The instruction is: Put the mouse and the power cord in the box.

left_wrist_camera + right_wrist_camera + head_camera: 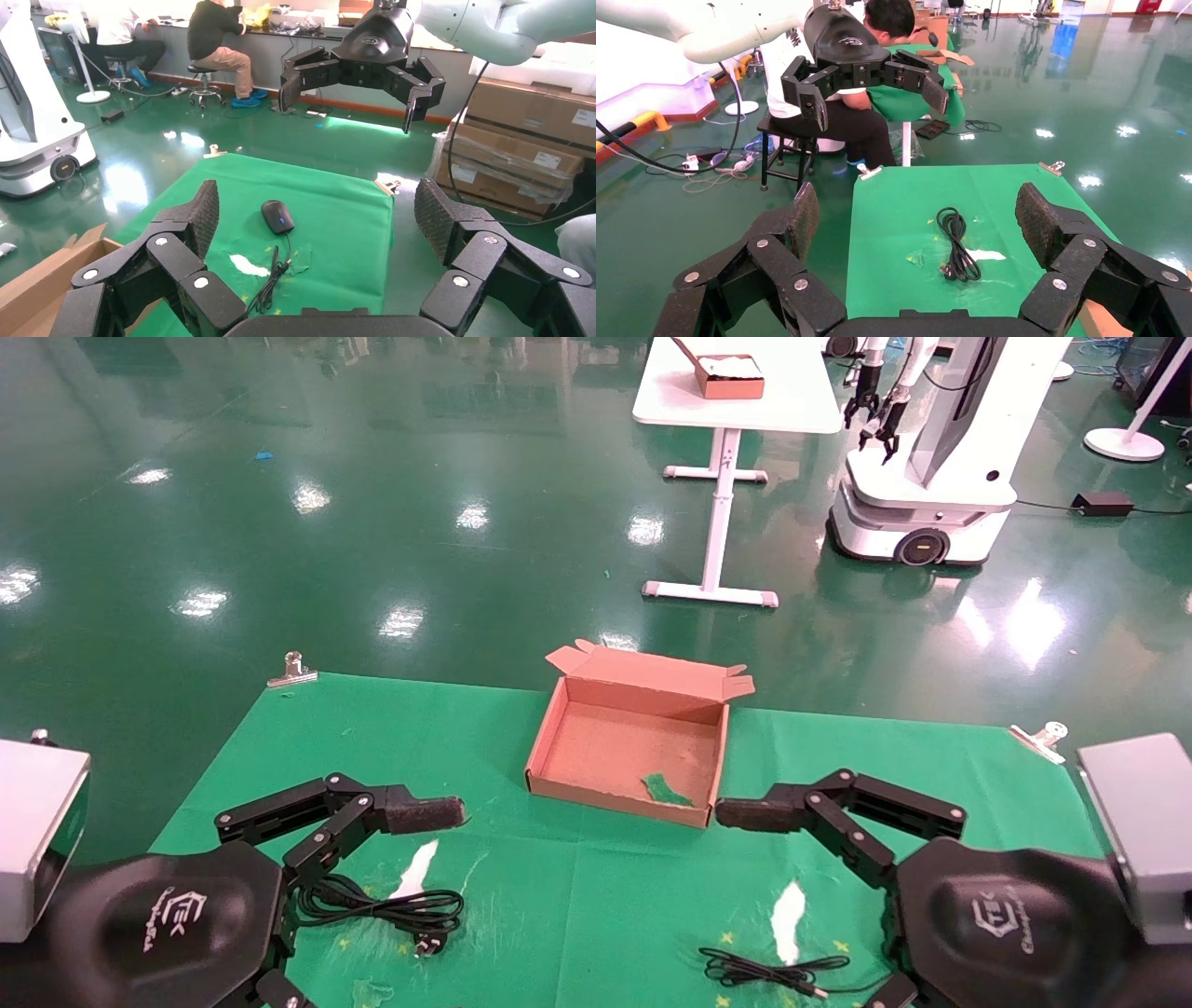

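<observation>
Hovered wide open: left end effector (424, 814) above thick black coiled power cord (391, 905), right end effector (745, 814) wide too. Best gripped across bundled loops, then carried to shallow brown cardboard box (549, 733).

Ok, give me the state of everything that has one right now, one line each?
Shallow brown cardboard box: flap lid open, only a green scrap inside.
Thick black coiled power cord: bundled, lying on the green cloth, outside the box.
Small black oval mouse: on the cloth, cable trailing, untouched.
Left gripper: open, empty.
Right gripper: open, empty.
</observation>
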Motion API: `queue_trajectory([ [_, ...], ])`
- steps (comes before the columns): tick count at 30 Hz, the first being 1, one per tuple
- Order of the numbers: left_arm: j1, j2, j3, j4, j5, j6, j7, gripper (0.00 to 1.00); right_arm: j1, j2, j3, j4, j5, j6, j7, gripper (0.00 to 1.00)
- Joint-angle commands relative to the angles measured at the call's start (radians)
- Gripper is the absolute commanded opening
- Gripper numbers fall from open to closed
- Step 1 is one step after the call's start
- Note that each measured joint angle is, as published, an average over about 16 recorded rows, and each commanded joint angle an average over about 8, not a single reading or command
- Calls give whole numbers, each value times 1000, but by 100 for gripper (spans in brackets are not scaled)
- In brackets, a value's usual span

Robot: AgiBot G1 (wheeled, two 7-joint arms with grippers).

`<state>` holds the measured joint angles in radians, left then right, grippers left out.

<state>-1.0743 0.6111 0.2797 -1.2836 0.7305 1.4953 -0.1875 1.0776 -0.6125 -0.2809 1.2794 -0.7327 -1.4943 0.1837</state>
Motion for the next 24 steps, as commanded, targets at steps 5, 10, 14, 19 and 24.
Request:
queue_trajectory([
  [5, 0, 0, 0, 0, 0, 0, 0, 100, 0, 0, 0, 0, 0, 0, 0, 100],
  [10, 0, 0, 0, 0, 0, 0, 0, 100, 0, 0, 0, 0, 0, 0, 0, 100],
  [14, 0, 0, 0, 0, 0, 0, 0, 100, 0, 0, 0, 0, 0, 0, 0, 100],
  [19, 0, 0, 0, 0, 0, 0, 0, 100, 0, 0, 0, 1, 0, 0, 0, 100],
  [24, -1, 0, 1, 0, 3, 0, 1, 100, -1, 1, 0, -3, -2, 0, -2, 100],
])
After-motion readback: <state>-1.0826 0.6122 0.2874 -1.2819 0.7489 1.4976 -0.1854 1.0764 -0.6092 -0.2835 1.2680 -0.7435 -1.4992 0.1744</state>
